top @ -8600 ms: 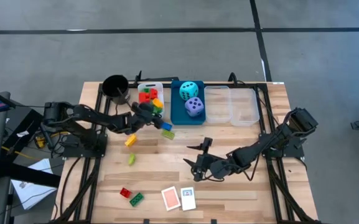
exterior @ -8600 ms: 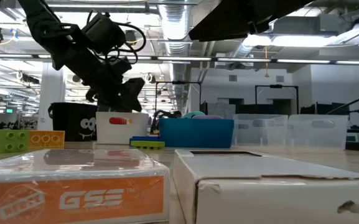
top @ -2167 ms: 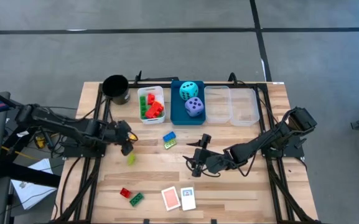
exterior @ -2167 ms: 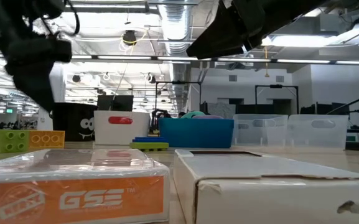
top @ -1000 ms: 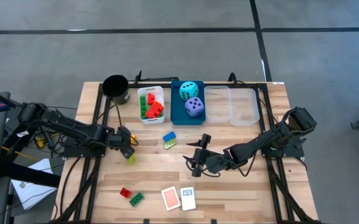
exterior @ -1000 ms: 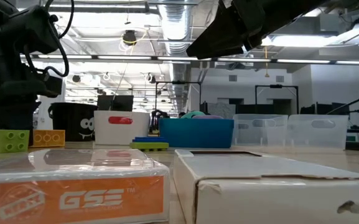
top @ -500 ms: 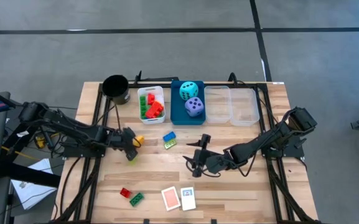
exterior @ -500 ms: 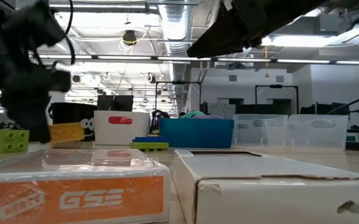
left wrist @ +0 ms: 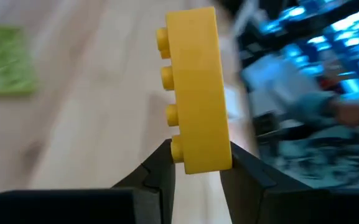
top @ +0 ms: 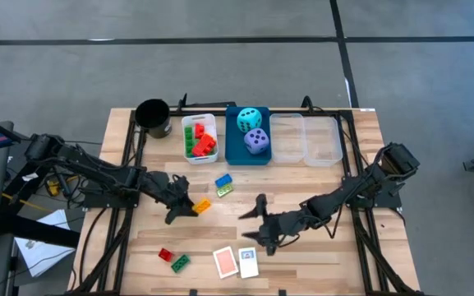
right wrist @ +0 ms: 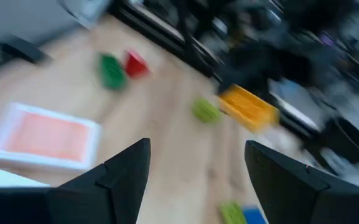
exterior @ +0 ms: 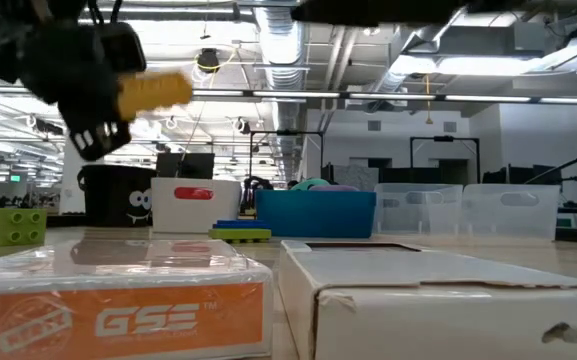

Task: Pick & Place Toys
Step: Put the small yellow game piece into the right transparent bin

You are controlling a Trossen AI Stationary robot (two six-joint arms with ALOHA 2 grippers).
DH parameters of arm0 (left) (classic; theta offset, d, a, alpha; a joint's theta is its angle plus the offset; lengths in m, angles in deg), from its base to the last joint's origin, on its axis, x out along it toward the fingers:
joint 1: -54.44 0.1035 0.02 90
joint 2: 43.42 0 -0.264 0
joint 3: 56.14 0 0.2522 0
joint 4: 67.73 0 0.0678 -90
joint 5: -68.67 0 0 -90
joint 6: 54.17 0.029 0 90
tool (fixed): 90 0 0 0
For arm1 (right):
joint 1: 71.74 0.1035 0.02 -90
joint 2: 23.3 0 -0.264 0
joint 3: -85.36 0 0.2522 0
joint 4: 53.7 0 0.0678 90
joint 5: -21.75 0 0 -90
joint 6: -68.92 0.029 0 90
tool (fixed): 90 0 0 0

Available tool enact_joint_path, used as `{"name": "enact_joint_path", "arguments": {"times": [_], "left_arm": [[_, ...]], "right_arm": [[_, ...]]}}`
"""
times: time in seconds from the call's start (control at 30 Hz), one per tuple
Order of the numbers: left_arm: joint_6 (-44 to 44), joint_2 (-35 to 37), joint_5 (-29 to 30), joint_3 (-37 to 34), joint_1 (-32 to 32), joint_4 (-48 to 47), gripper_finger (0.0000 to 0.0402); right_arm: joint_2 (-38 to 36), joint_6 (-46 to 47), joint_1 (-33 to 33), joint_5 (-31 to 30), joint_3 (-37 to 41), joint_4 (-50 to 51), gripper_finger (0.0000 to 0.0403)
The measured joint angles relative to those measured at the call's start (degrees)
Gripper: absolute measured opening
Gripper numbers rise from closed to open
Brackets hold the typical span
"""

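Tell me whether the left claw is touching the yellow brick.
Touching. In the left wrist view the left claw has both dark fingers pressed against the lower sides of the yellow brick, pinching it clear of the table.

Blurred yellow brick point(right wrist: 248, 106) beyond the spread right gripper point(right wrist: 195, 165).

- Industrial lab or workshop hall.
- Exposed ceiling ducts point(exterior: 298, 40) and strip lights overhead.
- Grey concrete floor point(top: 220, 66) with dark lines.
- Wooden table point(top: 319, 247) on a black frame.
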Motion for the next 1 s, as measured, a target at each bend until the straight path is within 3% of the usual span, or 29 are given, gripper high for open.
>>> {"name": "enact_joint_path", "arguments": {"times": [0.2, 0.4, 0.77, 1.0], "left_arm": [[-0.9, 0.0, -5.9, 0.0, 0.0, 10.0, 0.0091], [-3.6, -2.5, -6.3, 0.1, 0.0, 15.7, 0.0091], [-10.0, -15.7, -6.3, 0.5, -1.4, 27.6, 0.0091], [-9.6, -22.3, -9.3, 7.2, -1.6, 27.9, 0.0091]], "right_arm": [[0.0, 1.7, -2.4, 9.4, -0.1, -1.6, 0.0256], [0.0, 2.3, -5.1, 10.3, -1.7, -1.5, 0.0256], [0.0, 1.4, -7.3, 10.5, -4.9, -1.2, 0.0256], [0.0, 1.9, -8.6, 18.5, -5.0, 1.5, 0.0256]]}}
